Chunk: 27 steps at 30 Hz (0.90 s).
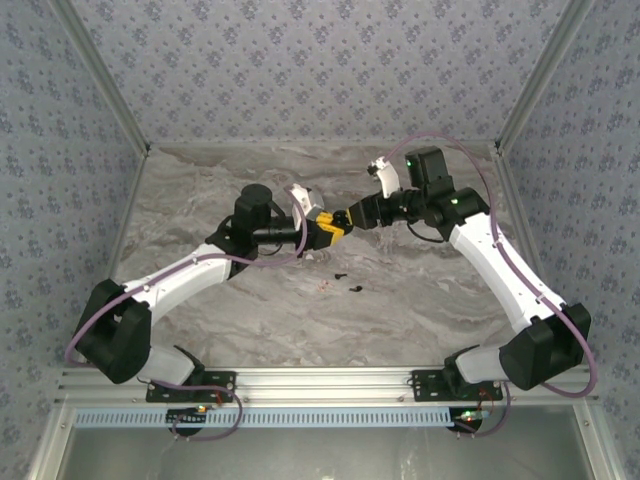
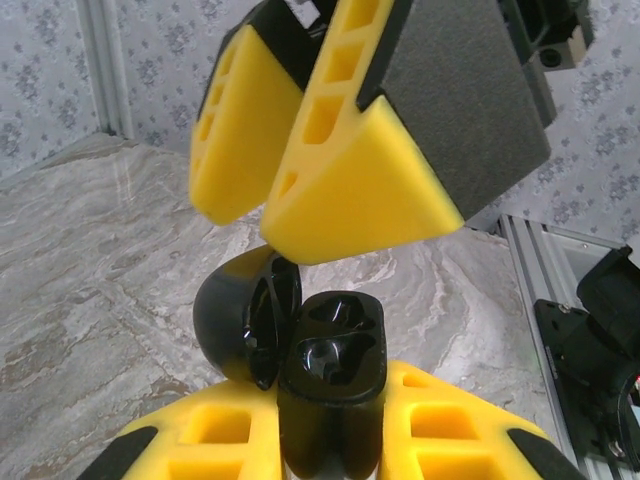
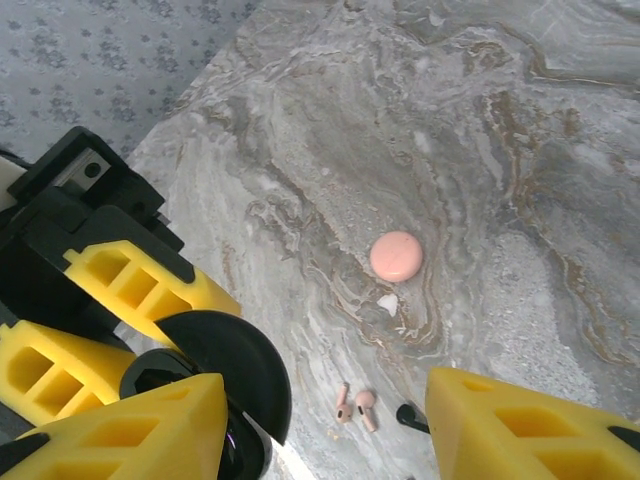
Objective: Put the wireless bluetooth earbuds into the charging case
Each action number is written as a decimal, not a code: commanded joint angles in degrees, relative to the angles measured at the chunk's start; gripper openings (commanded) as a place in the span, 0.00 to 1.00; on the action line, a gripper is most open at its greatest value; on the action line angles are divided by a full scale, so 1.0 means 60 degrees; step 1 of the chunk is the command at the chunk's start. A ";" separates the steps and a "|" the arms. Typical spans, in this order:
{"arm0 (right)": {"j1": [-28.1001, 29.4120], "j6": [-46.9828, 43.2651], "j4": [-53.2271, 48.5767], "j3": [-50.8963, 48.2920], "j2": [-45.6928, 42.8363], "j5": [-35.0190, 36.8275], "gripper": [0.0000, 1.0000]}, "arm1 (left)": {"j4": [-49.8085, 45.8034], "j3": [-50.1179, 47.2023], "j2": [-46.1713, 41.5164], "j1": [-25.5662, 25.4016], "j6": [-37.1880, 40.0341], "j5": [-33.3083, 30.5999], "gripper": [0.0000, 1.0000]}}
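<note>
The charging case (image 2: pixel 330 360), lid open and wells empty, is clamped in the left gripper (image 2: pixel 330 435) above mid-table, so the spread, empty right gripper (image 3: pixel 330 420) beside it should fetch the black earbuds (image 1: pixel 357 289) lying nearer on the table (image 1: pixel 200 200), seating each stem-first.

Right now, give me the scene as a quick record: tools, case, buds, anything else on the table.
left tool: shut on the black case, held off the table
case state: lid swung open, both wells look empty
right tool: open, fingers close to the lid
black earbuds: two, loose on the table, on the near side of the tools
pink disc: flat on the table, apart from both tools
pink earbuds: two, side by side beside a black earbud
progress: no earbud in the case yet
</note>
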 commanded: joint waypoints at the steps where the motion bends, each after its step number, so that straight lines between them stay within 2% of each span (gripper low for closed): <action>1: -0.0110 0.0245 0.0044 0.0128 -0.0248 0.0719 0.57 | 0.0468 -0.0113 -0.0154 0.0233 -0.0423 -0.0332 0.19; 12: -0.0220 0.0629 -0.0376 -0.1266 -0.0067 0.1431 0.56 | 0.0737 -0.0946 -0.0522 0.0781 -0.1067 -0.0983 0.20; 17: 0.0021 0.0920 -0.0235 -0.2544 0.0202 0.1055 0.48 | 0.0430 -0.1503 -0.1056 0.0786 -0.1138 -0.1445 0.20; 22: 0.0446 0.1166 0.0044 -0.3364 0.0374 0.0638 0.35 | 0.0008 -0.2004 -0.1730 0.0683 -0.1299 -0.1936 0.20; 27: 0.1049 0.1430 0.0395 -0.3856 0.0698 0.0525 0.29 | -0.0093 -0.2383 -0.2227 0.0477 -0.1430 -0.2436 0.20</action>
